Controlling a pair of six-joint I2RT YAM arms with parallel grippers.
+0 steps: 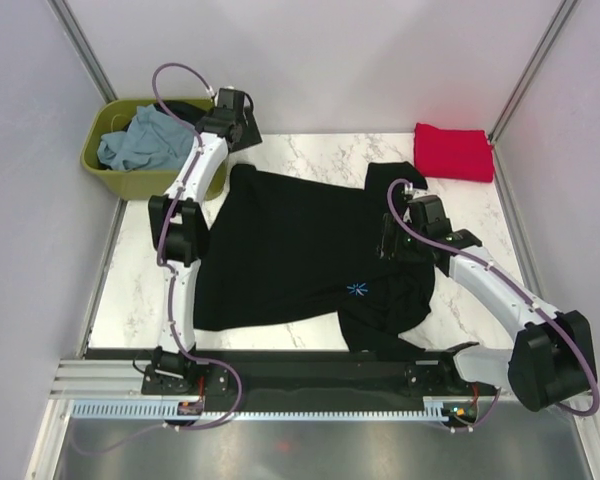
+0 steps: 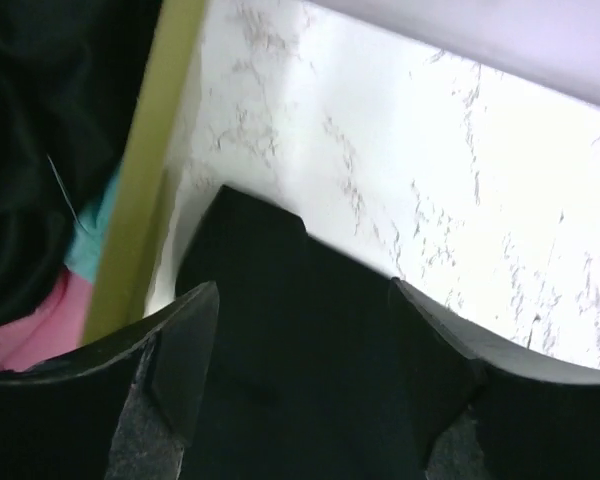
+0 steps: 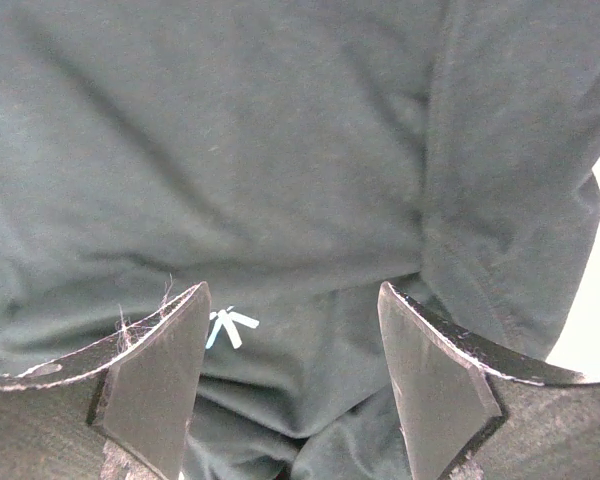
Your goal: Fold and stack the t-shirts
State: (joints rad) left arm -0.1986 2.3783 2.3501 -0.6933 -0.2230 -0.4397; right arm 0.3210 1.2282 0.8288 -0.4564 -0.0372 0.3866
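- White, grey-veined marble-look tabletop (image 1: 310,160), brightly and evenly lit
- Plain pale lilac-grey walls (image 1: 320,50) on 3 sides, metal posts (image 1: 80,40) in the 2 far corners
- Slotted metal rail (image 1: 100,380) along the near edge

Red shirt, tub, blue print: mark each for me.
Red shirt (image 1: 453,151), top view, middle of the cloth.
Tub (image 1: 140,185), top view, front wall.
Blue print (image 1: 357,290), top view, its centre.

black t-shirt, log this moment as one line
black t-shirt spread out, unfolded | left tool open over its corner beside green tub | right tool open over shirt near blue print | red t-shirt folded, far right
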